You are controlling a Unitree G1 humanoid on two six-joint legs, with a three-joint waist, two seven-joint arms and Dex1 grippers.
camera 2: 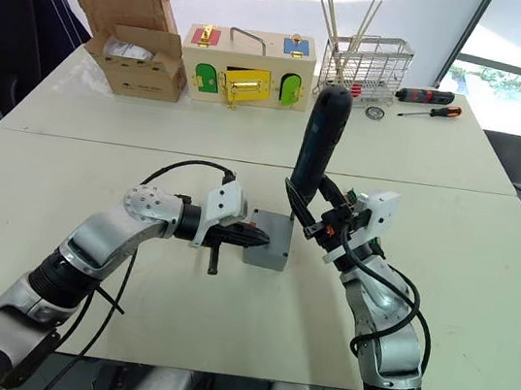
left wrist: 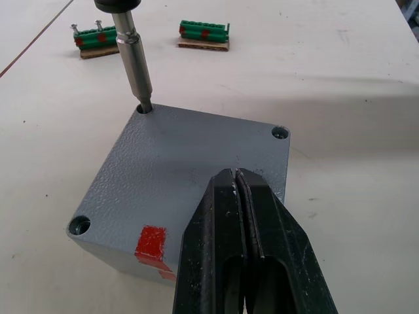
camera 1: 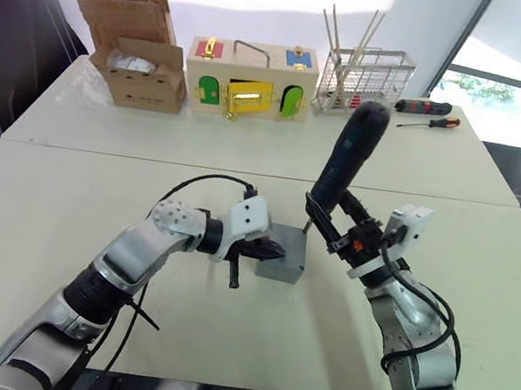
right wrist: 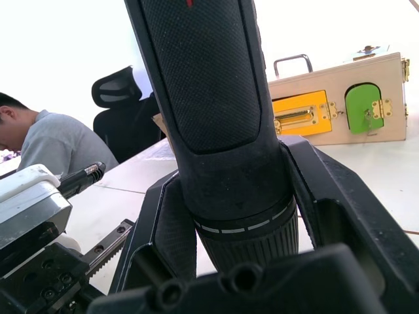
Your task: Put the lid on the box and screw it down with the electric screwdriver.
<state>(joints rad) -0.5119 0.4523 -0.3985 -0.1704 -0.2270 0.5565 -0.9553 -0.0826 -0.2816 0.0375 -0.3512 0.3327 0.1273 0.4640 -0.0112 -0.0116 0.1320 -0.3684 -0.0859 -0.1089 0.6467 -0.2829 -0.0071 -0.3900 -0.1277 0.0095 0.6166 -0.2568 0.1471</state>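
- Left eye view: the small grey plastic box (camera 1: 283,254) sits mid-counter (camera 1: 61,214), its flat grey lid (camera 1: 283,241) already on. The left gripper (camera 1: 267,249) rests on it.
- Right eye view: the right gripper (camera 2: 308,220) holds the thick black electric screwdriver (camera 2: 316,149) upright over the box's far corner.
- Left wrist view: the fingers (left wrist: 226,242) are pressed together, holding nothing, on the lid; the metal bit (left wrist: 135,62) is in one corner hole. Three other corner holes appear to remain.
- Right wrist view: fingers clamp the screwdriver barrel.
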